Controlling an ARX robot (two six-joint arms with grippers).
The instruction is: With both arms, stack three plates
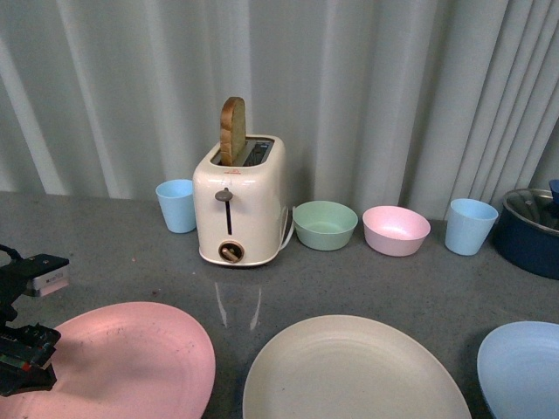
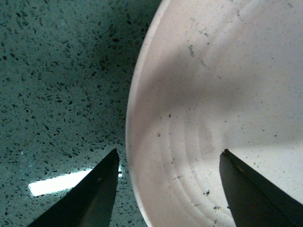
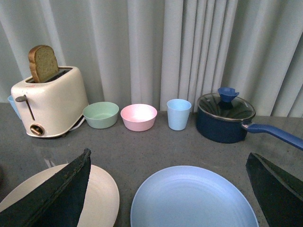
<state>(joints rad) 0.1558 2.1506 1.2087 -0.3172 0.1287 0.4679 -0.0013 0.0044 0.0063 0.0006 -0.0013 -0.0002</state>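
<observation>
The left gripper (image 2: 169, 151) is wide open and empty. Its jaws straddle the rim of the pink plate (image 2: 213, 94), one over the plate's inside and the other over bare speckled worktop (image 2: 57, 71), so this arm is nearest that plate. The right gripper (image 3: 169, 152), equally open and empty, has the light blue plate (image 3: 194, 201) just ahead, centred between its jaws. The cream plate (image 3: 102, 194) lies beside it, toward the left gripper. The toaster (image 1: 240, 205) stands well beyond both, leaving room.

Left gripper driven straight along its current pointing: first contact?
Probably the pink plate: the open left gripper straddles its rim, one finger over the plate, the other over the counter. Gap unclear.
</observation>
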